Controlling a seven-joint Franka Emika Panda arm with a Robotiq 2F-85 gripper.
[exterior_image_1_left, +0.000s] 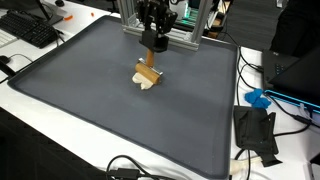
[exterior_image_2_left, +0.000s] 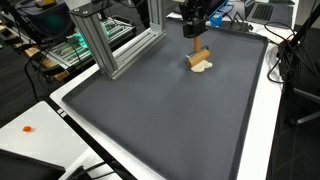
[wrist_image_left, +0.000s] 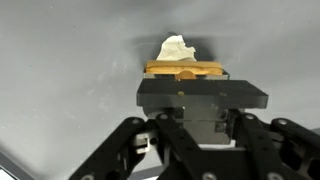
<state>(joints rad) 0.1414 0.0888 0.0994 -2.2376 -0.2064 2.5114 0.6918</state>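
A brown wooden hand roller is held upright on the dark grey mat (exterior_image_1_left: 90, 100), with its lower end on a small white lump (exterior_image_1_left: 150, 85). My gripper (exterior_image_1_left: 152, 45) is right above it and looks shut on the roller's handle. The roller (exterior_image_2_left: 199, 55), the white lump (exterior_image_2_left: 201, 69) and the gripper (exterior_image_2_left: 194, 32) also show in an exterior view near the mat's far edge. In the wrist view the gripper (wrist_image_left: 190, 112) fills the lower half. Past a black plate I see the roller's edge (wrist_image_left: 185, 70) and the white lump (wrist_image_left: 176, 46).
An aluminium frame (exterior_image_2_left: 110, 45) stands at the mat's edge behind the gripper. A keyboard (exterior_image_1_left: 35, 30) lies off the mat. A blue object (exterior_image_1_left: 258, 98), a black device (exterior_image_1_left: 255, 130) and cables lie on the white table beside the mat.
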